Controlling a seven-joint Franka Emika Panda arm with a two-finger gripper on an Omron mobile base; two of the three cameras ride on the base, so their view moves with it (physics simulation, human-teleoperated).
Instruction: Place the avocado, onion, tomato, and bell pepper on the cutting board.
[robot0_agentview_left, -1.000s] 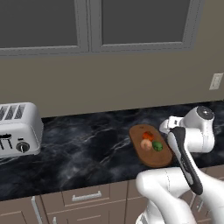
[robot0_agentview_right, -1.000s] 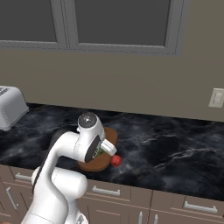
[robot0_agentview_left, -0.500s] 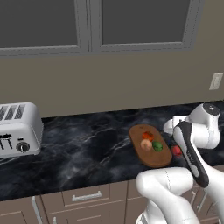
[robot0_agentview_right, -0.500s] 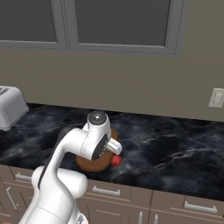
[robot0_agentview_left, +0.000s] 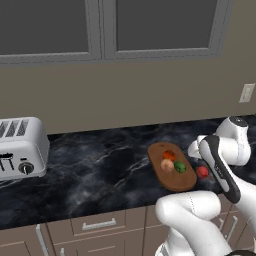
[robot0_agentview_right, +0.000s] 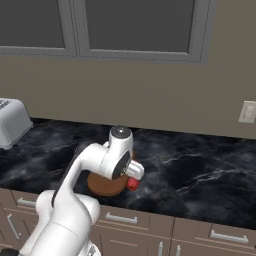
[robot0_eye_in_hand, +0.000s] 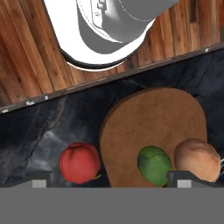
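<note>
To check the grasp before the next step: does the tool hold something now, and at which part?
Nothing is held. The tool is open above the counter, its tips flanking the red item and the avocado.

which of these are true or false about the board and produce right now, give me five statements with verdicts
1. The onion lies on the cutting board. True.
2. The red tomato lies on the board. False: it sits on the dark counter, beside the board's edge.
3. The avocado sits next to the onion on the board. True.
4. The gripper is shut on the tomato. False: its jaws stand open and hold nothing.
5. The toaster stands right against the board. False: it stands far off at the other end of the counter.
</note>
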